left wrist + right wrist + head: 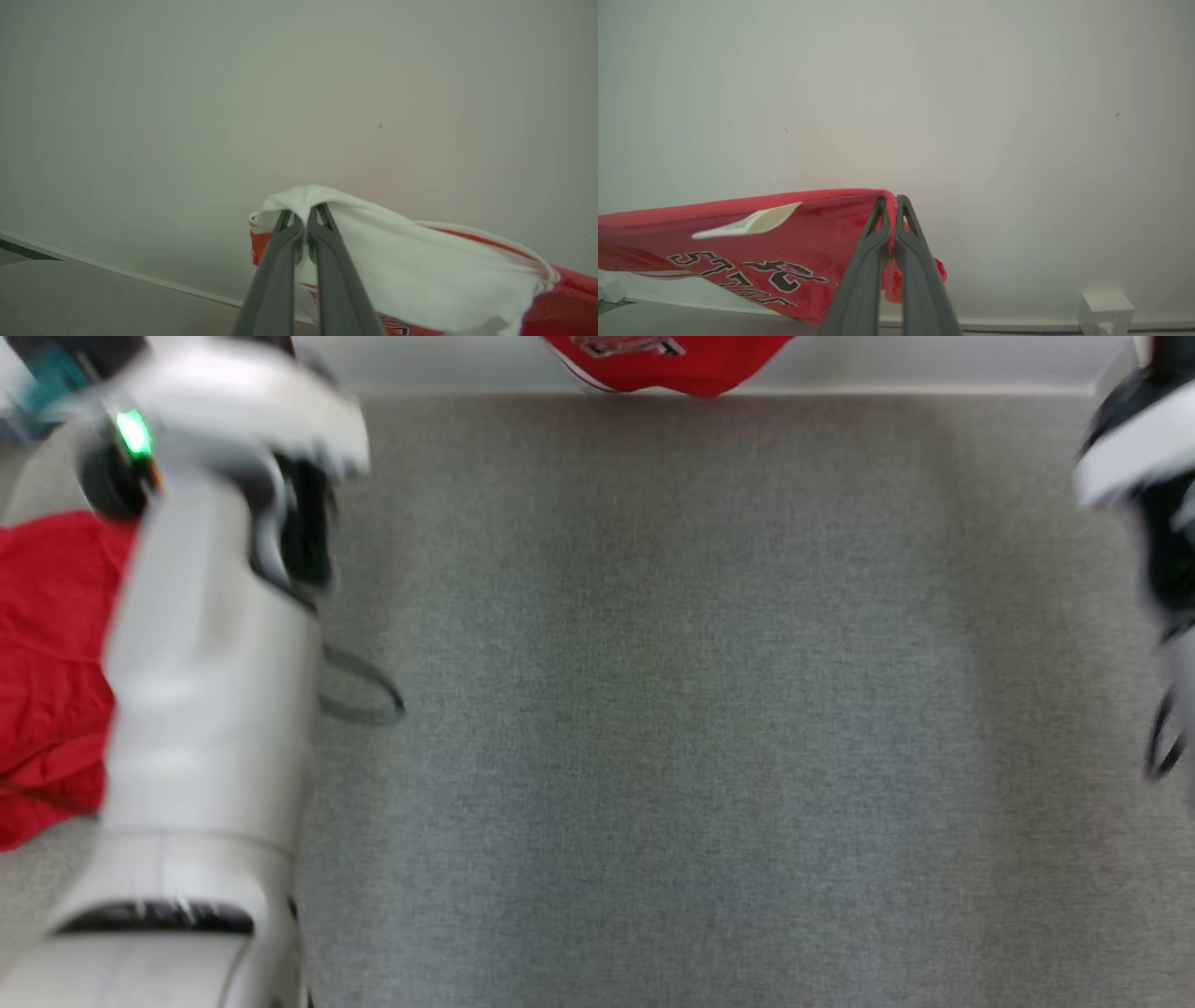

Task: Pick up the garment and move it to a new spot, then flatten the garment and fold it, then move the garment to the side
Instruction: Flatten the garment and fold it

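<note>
**Red garment held up, pinched at both ends**

Holds the garment [808, 224] up in front of a pale wall [187, 93], pulled out sideways between both hands.

Clamps the left hand [303, 212] shut on a white fold of it, fingers together and cloth draped over the tips. Clamps the right hand [891, 200] shut on a red edge, with a small red flap poking out at 4 o'clock of the fingers.

Looks like a sports top with a bright red body. Carries black lettering edged in white, too skewed to read. Has a white label [747, 224] lying on the red at 12 o'clock of the lettering. Ends at the left hand in a broad white panel, trimmed with red-and-white piping.

In the blurred head view, shows as a red curve at 12 o'clock, above the grey surface [653, 709]. Puts the pale left forearm [205, 691] at 9 o'clock, in front of more red cloth [47, 663] lying on that surface; cannot tell whether this belongs to the same garment. Puts the right arm [1134, 467] at 3 o'clock.

Shows a small white box [1104, 303] at the wall's foot, at 5 o'clock in the right wrist view.
</note>
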Robot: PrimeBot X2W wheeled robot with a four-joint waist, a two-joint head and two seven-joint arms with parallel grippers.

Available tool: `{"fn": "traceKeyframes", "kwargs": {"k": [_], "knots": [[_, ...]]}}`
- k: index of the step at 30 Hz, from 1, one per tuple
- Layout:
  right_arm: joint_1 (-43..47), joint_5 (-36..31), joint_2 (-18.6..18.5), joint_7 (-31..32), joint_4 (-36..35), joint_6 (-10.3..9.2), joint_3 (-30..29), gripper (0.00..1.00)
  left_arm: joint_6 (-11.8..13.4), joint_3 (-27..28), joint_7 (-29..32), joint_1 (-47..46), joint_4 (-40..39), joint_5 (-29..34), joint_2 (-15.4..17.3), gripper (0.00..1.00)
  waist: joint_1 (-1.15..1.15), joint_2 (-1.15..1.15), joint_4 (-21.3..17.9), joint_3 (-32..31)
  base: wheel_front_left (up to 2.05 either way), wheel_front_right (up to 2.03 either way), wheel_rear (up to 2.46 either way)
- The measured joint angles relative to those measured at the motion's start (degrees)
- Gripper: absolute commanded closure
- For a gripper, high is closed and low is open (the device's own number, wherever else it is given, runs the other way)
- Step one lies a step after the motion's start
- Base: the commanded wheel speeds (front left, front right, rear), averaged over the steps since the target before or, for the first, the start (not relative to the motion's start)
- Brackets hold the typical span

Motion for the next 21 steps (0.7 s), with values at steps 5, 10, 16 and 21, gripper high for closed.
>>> {"fn": "traceKeyframes", "kwargs": {"k": [5,10,16,21], "knots": [[8.0,4.5,1.8,-2.0,8.4,0.00,6.6,1.00,-0.6,2.1,0.0,8.6,4.1,-1.2,-1.2,1.00,0.00,0.00,0.2,2.6,0.00,0.00,0.00],[14.8,9.9,1.9,-5.1,9.5,0.01,11.3,1.00,-3.2,6.8,0.0,17.4,-0.2,-4.7,-1.4,1.00,0.00,0.00,-0.1,3.4,0.00,0.00,0.00],[22.4,13.2,-1.4,-6.8,2.3,0.02,15.0,1.00,-6.0,7.1,0.0,30.6,-13.6,-4.6,-1.4,1.00,0.00,0.00,-1.1,1.9,0.00,0.00,0.00],[31.9,11.9,-5.9,-7.0,-8.2,0.03,12.7,1.00,-4.7,4.0,0.0,43.3,-26.2,-4.2,-1.4,1.00,0.00,0.00,-0.8,-0.6,0.00,0.00,0.00]]}}
